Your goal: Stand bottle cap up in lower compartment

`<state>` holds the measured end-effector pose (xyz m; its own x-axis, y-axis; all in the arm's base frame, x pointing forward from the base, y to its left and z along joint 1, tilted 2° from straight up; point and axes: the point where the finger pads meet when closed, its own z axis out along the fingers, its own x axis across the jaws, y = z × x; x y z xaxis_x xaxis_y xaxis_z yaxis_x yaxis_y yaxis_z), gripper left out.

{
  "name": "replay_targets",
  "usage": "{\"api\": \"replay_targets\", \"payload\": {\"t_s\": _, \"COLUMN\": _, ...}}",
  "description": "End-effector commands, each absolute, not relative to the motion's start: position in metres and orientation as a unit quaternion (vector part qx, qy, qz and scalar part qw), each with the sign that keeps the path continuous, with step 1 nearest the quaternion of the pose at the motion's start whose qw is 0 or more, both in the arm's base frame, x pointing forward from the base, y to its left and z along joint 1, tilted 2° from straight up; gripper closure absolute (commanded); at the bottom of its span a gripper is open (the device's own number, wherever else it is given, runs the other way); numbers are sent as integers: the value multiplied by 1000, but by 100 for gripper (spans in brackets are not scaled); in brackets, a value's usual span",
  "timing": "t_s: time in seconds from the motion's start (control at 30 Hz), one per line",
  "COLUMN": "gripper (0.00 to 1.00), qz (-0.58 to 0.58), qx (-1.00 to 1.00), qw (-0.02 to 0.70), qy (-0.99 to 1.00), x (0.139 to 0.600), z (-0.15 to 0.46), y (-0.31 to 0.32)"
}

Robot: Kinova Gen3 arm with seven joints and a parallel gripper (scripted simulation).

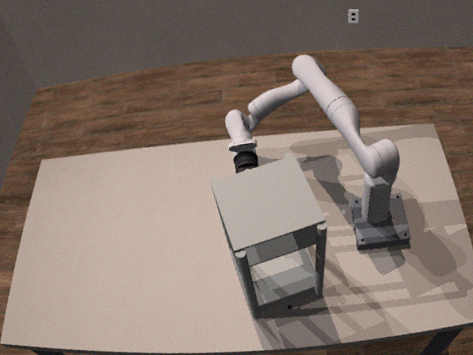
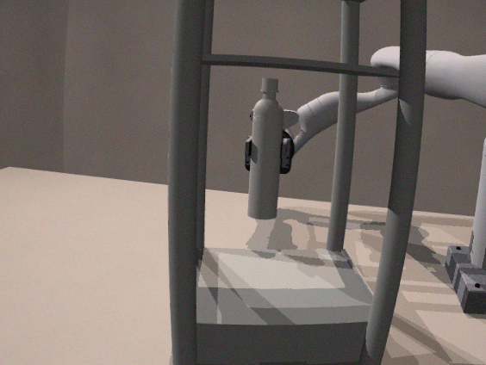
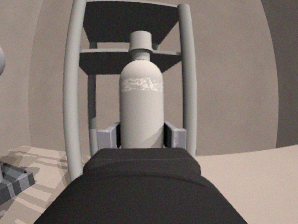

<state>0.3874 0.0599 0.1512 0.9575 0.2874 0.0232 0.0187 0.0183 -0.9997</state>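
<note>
My gripper point(image 2: 267, 153) point(image 3: 142, 131) is shut on the grey bottle point(image 2: 265, 194) point(image 3: 141, 90) at mid-body. It holds the bottle upright, cap up, in the air above the table. The bottle hangs just outside the shelving unit point(image 1: 265, 201) point(image 2: 185, 172) point(image 3: 73, 96), on the side that faces the robot. Its base is a little higher than the lower compartment's floor point(image 2: 280, 271) point(image 1: 282, 280). In the wrist view the bottle is framed between the two near posts. In the top view the shelf top hides the bottle, and only the gripper's dark body point(image 1: 245, 162) shows at the unit's far edge.
The robot's base point(image 1: 380, 227) point(image 2: 470, 280) is bolted to the table point(image 1: 113, 244) to the right of the unit. The middle shelf point(image 2: 302, 64) crosses above the bottle's cap. The compartment's floor holds nothing.
</note>
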Motion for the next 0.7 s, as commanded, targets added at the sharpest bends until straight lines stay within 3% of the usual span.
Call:
{"api": "replay_targets", "payload": {"t_s": 0.0, "gripper": 100, "qz": 96, "qx": -694, "qw": 705, "qy": -111, "x": 386, "z": 152, "y": 62}}
{"api": "replay_targets", "payload": {"t_s": 0.67, "gripper": 100, "qz": 96, "qx": -694, "qw": 705, "qy": -111, "x": 368, "z": 153, "y": 97}}
